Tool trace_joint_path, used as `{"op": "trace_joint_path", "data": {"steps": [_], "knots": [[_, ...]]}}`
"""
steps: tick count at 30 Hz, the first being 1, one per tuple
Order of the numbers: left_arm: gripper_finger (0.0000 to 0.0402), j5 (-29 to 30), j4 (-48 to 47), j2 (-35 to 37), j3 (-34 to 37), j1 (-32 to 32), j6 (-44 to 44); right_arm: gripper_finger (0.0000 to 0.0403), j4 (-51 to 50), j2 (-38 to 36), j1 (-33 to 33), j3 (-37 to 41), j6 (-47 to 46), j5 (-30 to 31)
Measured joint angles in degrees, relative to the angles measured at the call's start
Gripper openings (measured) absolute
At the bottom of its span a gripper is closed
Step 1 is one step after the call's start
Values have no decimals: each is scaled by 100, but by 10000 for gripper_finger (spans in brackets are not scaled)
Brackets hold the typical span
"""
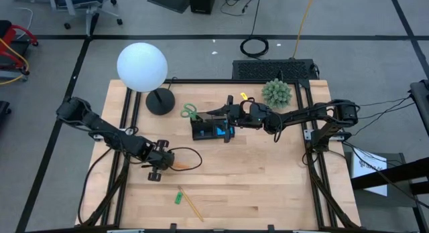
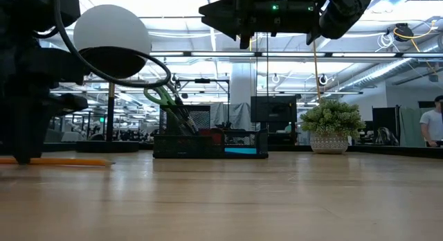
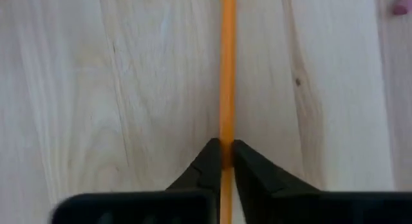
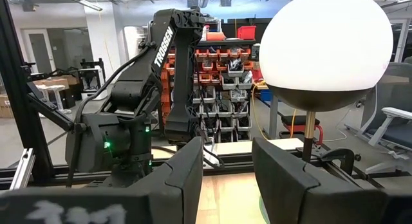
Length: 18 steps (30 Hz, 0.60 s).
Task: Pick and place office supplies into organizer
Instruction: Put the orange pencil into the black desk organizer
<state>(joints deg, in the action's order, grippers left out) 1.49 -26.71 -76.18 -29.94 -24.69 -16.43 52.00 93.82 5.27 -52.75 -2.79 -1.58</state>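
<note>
The left tool (image 3: 223, 161) pinches the orange pencil (image 3: 227, 69) partway along, while the right tool (image 4: 226, 169) waits part open above the organizer (image 1: 213, 130).

In the left wrist view the orange pencil (image 3: 227, 76) runs out of frame at both ends, so neither its tip nor its far end shows; the part between the left gripper (image 3: 226, 161) fingers is visible. From above, that gripper (image 1: 159, 165) hides most of the pencil, leaving only a short orange stub beside it.

The right gripper (image 1: 234, 116) hangs over the organizer (image 1: 213, 130) and blocks part of it; which compartments are filled cannot be told. In the low view green scissors handles stand out from the organizer. The small green piece (image 1: 179, 197) on the counter (image 1: 268, 179) is too small to identify.
</note>
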Motion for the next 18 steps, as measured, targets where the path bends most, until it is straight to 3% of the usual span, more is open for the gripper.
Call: {"op": "trace_joint_path", "data": {"steps": [3, 18], "knots": [[8, -19, -5, 0, 3, -4, -20, 124, 1, 0, -1, 0, 1, -1], [5, -17, -14, 2, 3, -4, -52, 123, 1, 0, 1, 0, 0, -2]]}}
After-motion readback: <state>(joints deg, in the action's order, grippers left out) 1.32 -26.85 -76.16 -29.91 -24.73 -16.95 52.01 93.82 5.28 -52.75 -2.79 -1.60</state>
